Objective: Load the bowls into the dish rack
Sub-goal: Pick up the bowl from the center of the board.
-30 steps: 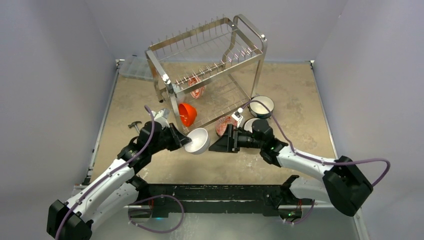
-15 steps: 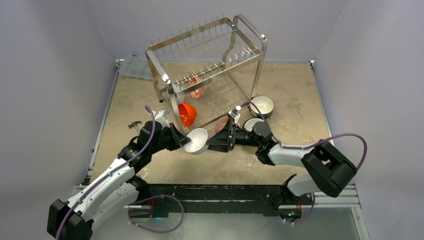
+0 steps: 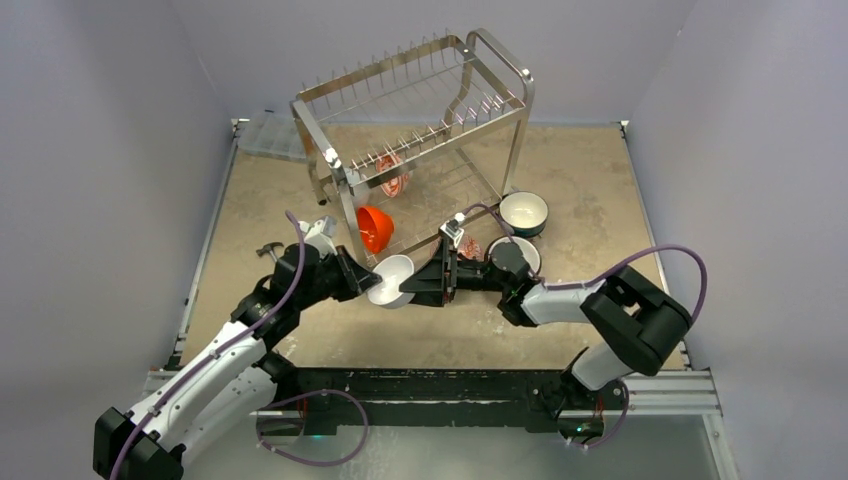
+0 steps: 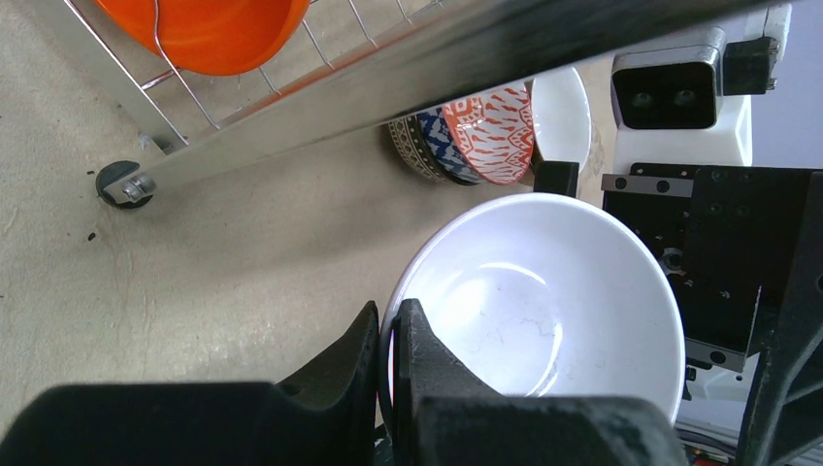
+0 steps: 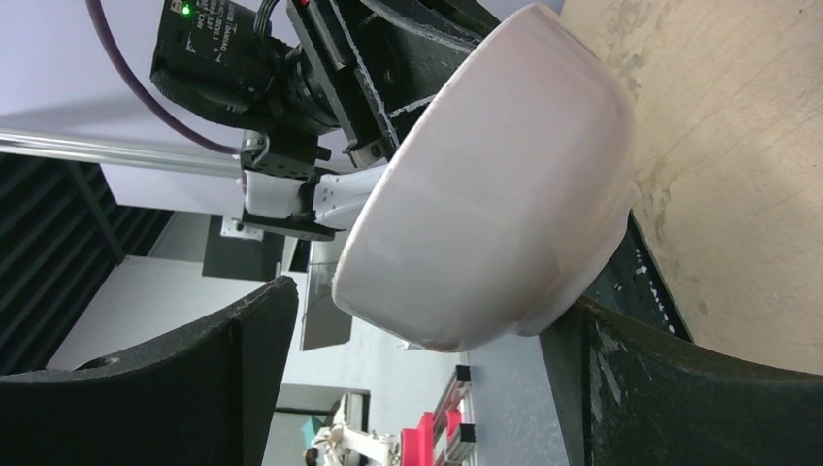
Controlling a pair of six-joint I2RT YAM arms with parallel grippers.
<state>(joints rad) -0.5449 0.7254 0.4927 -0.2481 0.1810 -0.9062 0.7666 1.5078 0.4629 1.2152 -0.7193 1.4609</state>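
My left gripper (image 3: 372, 283) (image 4: 391, 335) is shut on the near rim of a plain white bowl (image 3: 390, 281) (image 4: 543, 291) (image 5: 495, 184), held tilted above the table in front of the dish rack (image 3: 420, 130). From the other side my right gripper (image 3: 408, 290) (image 5: 422, 320) stands open, its wide jaws on either side of the same bowl. One finger is close against the bowl's base and the other is clear of it. An orange bowl (image 3: 374, 228) (image 4: 213, 29) and a red floral bowl (image 3: 393, 178) stand on the rack's lower tier.
On the table right of the rack sit a dark-sided white bowl (image 3: 523, 212), another white bowl (image 3: 515, 252) partly behind my right arm, and patterned bowls (image 4: 476, 136). A clear plastic box (image 3: 270, 135) lies back left. The rack's foot (image 4: 121, 183) is near my left gripper.
My right arm has swung left and its open jaws have slid around the white bowl. The left arm has kept its grip almost in place.
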